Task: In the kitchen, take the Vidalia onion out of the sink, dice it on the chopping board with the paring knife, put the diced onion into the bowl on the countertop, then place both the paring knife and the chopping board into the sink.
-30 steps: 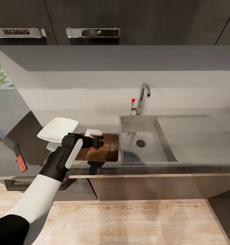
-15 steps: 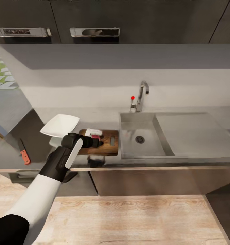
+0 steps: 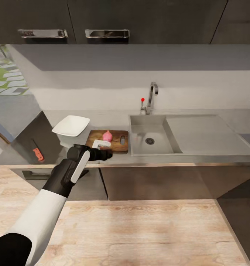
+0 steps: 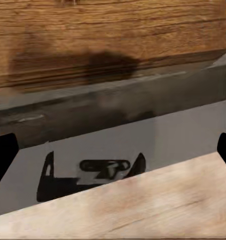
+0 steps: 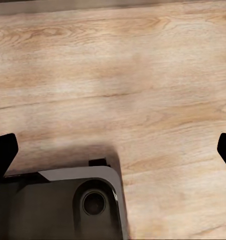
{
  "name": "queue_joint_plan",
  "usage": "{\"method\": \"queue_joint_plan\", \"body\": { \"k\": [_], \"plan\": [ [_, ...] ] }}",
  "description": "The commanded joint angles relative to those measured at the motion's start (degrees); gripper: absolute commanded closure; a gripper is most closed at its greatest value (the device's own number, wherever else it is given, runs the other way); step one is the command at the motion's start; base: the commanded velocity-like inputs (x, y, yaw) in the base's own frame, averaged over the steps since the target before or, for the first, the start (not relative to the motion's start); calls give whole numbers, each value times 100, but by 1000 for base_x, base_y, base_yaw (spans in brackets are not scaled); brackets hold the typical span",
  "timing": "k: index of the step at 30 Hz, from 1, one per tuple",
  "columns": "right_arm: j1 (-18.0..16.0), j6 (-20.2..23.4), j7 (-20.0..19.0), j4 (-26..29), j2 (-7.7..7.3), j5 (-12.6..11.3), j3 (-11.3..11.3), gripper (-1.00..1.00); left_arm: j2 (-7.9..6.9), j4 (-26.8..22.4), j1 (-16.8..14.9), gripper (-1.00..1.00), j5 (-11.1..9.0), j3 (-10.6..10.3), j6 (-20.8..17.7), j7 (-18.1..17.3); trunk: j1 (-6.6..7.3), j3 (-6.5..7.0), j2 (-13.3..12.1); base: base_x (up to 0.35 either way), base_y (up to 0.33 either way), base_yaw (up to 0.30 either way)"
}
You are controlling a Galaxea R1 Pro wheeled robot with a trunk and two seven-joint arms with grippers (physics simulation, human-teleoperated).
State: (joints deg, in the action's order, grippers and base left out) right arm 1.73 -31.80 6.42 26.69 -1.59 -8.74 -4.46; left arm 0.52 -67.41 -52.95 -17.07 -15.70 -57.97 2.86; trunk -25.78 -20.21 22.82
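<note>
Glossy countertop (image 3: 102, 118): onion (image 3: 107, 136) sits on chopping board (image 3: 108, 141), left of sink (image 3: 150, 138). Bowl (image 3: 71, 125) beside board; paring knife (image 3: 36, 151) farther left. Left gripper (image 3: 106, 155) and right gripper (image 5: 113, 150) both spread wide, holding nothing.

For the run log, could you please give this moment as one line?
pink onion on wooden chopping board | red-handled knife on countertop | left jaws open, empty
</note>
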Motion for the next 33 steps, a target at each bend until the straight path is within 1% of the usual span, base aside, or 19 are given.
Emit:
{"method": "queue_joint_plan", "body": {
  "k": [1,6,9,12,15,16,17,19,22,23,24,25,27,28,29,30,31,32,33],
  "plan": [
    [3,-8,34,11,-8,-49,-49,-100,1,-2,-4,-100,-33,-5,-22,30,0,-8,10,-299,0,0],
    [3,-9,34,11,-8,-49,-47,-100,1,-37,12,-100,-28,-16,-22,30,0,-8,10,-311,0,0],
    [3,-10,34,11,-6,-49,-46,-100,-1,-147,172,-100,-25,-15,-17,30,0,-8,10,-176,0,0],
    [2,-10,34,11,-7,-49,-46,-100,-26,-426,361,-100,-24,-19,-8,30,0,-8,10,-53,0,0],
    [3,-10,34,11,-5,-49,-49,-100,-134,-904,752,-100,-24,-20,2,25,0,-8,10,-17,0,0],
    [3,-10,34,11,-6,-49,-48,-100,-181,-1139,934,-100,-24,-20,6,22,0,-8,10,-8,0,0],
    [3,-10,34,11,-7,-49,-47,-100,-246,-1462,1234,-100,-24,-21,16,17,0,-8,10,-4,0,0],
    [3,-10,34,11,-7,-49,-46,-100,-299,-1786,1647,-100,-24,-21,28,9,0,-8,10,-2,0,0],
    [3,-10,34,11,-6,-47,-46,-100,-350,-2035,2270,-100,-18,-21,109,-7,0,-8,10,0,0,0],
    [3,-10,34,11,-7,-45,-46,-100,-387,-2063,2499,-100,-17,-21,229,-9,0,-8,10,0,0,0],
    [3,-10,34,11,-7,-46,-46,-100,-413,-2071,2620,-100,-17,-21,321,-10,0,-8,10,0,0,0],
    [3,-10,34,11,-7,-46,-46,-100,-488,-2082,2876,-100,-16,-21,569,-13,0,-8,10,0,0,0],
    [3,-10,34,11,-7,-48,-46,-100,-687,-2086,3413,-100,-20,-24,1279,-22,0,-8,10,0,0,0],
    [3,-10,34,11,-7,-48,-46,-100,-773,-2083,3691,-100,-21,-26,1675,-25,0,-8,10,0,0,0],
    [3,-10,34,7,-8,-49,-46,-100,-866,-2060,4116,-100,-20,-32,2247,-27,0,-8,10,0,0,0],
    [3,-10,34,5,-8,-49,-46,-100,-905,-2028,4405,-100,-6,-34,2633,-27,0,-8,10,0,0,0],
    [3,-10,34,5,-8,-51,-46,-100,-926,-2004,4551,-100,6,-35,2843,-28,0,-8,10,0,0,0],
    [3,-10,34,4,-8,-55,-46,-100,-966,-1959,4785,-100,32,-36,3203,-29,0,-8,10,0,0,0],
    [3,-12,34,4,-9,-57,-44,-100,-989,-1931,4882,-100,49,-37,3374,-30,0,-8,10,0,0,0]
  ]
}}
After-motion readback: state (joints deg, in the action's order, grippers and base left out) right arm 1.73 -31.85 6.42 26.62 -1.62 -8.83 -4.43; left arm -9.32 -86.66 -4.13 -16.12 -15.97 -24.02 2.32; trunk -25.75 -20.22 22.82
